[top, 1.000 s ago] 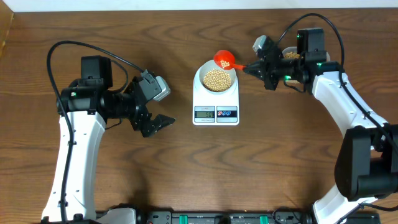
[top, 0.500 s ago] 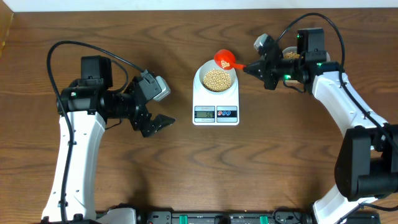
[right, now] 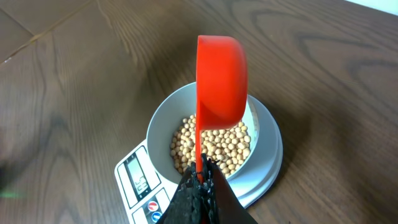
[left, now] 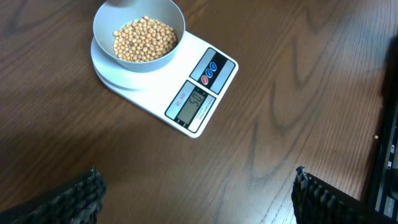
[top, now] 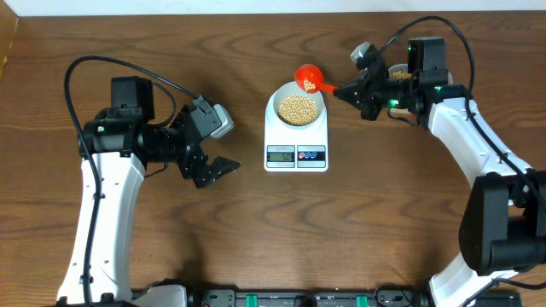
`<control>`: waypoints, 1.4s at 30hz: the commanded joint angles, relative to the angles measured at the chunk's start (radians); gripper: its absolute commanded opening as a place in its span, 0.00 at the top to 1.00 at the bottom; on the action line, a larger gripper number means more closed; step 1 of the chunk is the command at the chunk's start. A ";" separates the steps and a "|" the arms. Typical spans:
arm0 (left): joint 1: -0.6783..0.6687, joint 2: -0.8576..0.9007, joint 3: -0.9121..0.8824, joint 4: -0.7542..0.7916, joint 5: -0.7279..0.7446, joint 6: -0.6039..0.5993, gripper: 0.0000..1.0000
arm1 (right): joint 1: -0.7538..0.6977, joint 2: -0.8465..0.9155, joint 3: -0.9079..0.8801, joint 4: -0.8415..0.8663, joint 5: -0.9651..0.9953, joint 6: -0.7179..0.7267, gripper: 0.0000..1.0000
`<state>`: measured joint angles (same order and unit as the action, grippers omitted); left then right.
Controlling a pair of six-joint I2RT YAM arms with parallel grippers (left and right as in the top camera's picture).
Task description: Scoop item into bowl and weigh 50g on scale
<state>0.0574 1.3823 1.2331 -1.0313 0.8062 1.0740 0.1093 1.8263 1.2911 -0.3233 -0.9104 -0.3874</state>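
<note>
A wooden table seen from above. At centre, a white scale carries the bowl, which is heaped with tan beans. The right gripper, jaws pinching the handle of a red scoop, holds it at the bowl's one o'clock rim with a few beans inside. The display appears to read 50, so topping-up looks finished. The next move is to draw the scoop off toward three o'clock without clipping the rim. The left gripper, jaws spread, hangs at the scale's eight o'clock, well apart, with open wood around it.

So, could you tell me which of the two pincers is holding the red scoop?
The right pincer, shut on the handle of the red scoop by the bowl; the left pincer is open and empty.
</note>
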 commanded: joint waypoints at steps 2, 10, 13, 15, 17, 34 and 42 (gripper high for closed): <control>0.005 -0.002 0.015 -0.003 0.013 0.006 0.02 | 0.005 0.005 -0.005 0.003 -0.024 0.029 0.99; 0.005 -0.002 0.015 -0.003 0.013 0.006 0.02 | -0.065 0.005 -0.005 0.004 -0.024 0.039 0.99; 0.005 -0.002 0.015 -0.003 0.013 0.006 0.02 | -0.099 0.005 -0.005 0.003 -0.024 0.043 0.99; 0.005 -0.002 0.015 -0.003 0.013 0.006 0.02 | -0.118 0.005 -0.005 0.002 -0.024 0.043 0.99; 0.005 -0.002 0.015 -0.003 0.013 0.006 0.02 | -0.142 0.005 -0.005 -0.002 -0.024 0.043 0.99; 0.005 -0.002 0.015 -0.003 0.013 0.006 0.02 | -0.342 0.005 -0.005 -0.102 -0.024 0.103 0.99; 0.005 -0.002 0.015 -0.003 0.013 0.006 0.02 | -0.466 0.005 -0.005 -0.175 -0.023 0.103 0.99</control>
<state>0.0574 1.3823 1.2331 -1.0313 0.8062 1.0740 -0.3134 1.8263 1.2903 -0.4904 -0.9115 -0.2935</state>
